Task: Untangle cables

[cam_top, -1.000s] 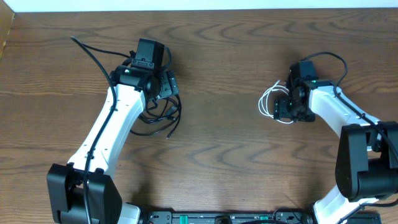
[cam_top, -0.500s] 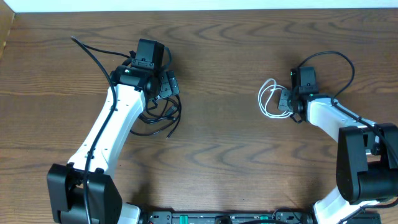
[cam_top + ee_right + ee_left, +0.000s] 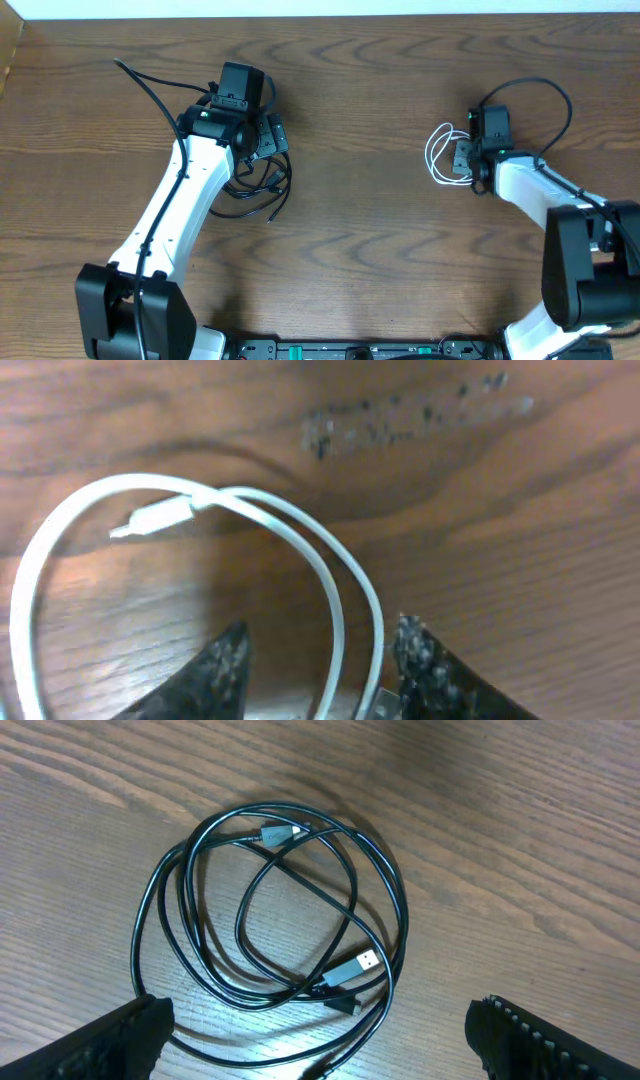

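Black cable (image 3: 288, 180) is seen overhead coiled at centre left beneath the left gripper (image 3: 262, 138); white cable (image 3: 432, 160) is looped at right beside the right gripper (image 3: 462, 160). From the left wrist, jaws are spread wide above crossed strands, which could be knotted if one were pulled. From the right wrist, two white strands are straddled by half-parted jaws, nothing pinched; both could be caught on closing.

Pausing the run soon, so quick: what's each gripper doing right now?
Left gripper: open, holding nothing, above the black cable.
Right gripper: partly open, white cable running between the jaws, not clamped.
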You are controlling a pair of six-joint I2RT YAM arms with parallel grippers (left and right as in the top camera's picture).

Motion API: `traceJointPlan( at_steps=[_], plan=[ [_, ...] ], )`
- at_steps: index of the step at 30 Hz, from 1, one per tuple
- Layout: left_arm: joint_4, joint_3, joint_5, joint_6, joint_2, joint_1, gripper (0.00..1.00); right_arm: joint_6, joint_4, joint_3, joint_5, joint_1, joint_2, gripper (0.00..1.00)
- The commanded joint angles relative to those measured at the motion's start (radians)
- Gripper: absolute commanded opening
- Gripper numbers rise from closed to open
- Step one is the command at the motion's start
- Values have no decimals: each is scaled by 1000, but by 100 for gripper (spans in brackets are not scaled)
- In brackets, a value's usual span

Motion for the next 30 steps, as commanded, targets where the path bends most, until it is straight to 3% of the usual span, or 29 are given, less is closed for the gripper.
traceJointPlan(
  at_steps=[1, 5, 9, 12, 17, 22, 25, 27, 30],
  plan=[
    [-4, 5, -10, 6, -2, 1, 98, -31, -77, 78, -60, 2, -86, 50],
    [-4, 5, -10, 6, -2, 1, 98, -169, -197, 85, -261, 2, -113, 53],
    [-4, 5, -10, 6, -2, 1, 98, -340, -293, 82, -383, 2, -103, 49],
    [-4, 5, -10, 6, -2, 1, 98, -439, -320, 73, -414, 8, -83, 40],
    [-4, 5, -10, 6, -2, 1, 98, -557, -296, 68, -414, 11, -20, 50],
    [-4, 5, -10, 6, -2, 1, 98, -575, -260, 68, -414, 11, 56, 58],
    [-4, 5, -10, 6, -2, 1, 98, -575, -238, 68, -413, 11, 96, 46],
    [-4, 5, -10, 6, -2, 1, 98, -573, -214, 68, -394, 10, 119, 25],
    [-4, 5, -10, 6, -2, 1, 98, -556, -181, 68, -302, 4, 134, 9]
  ],
)
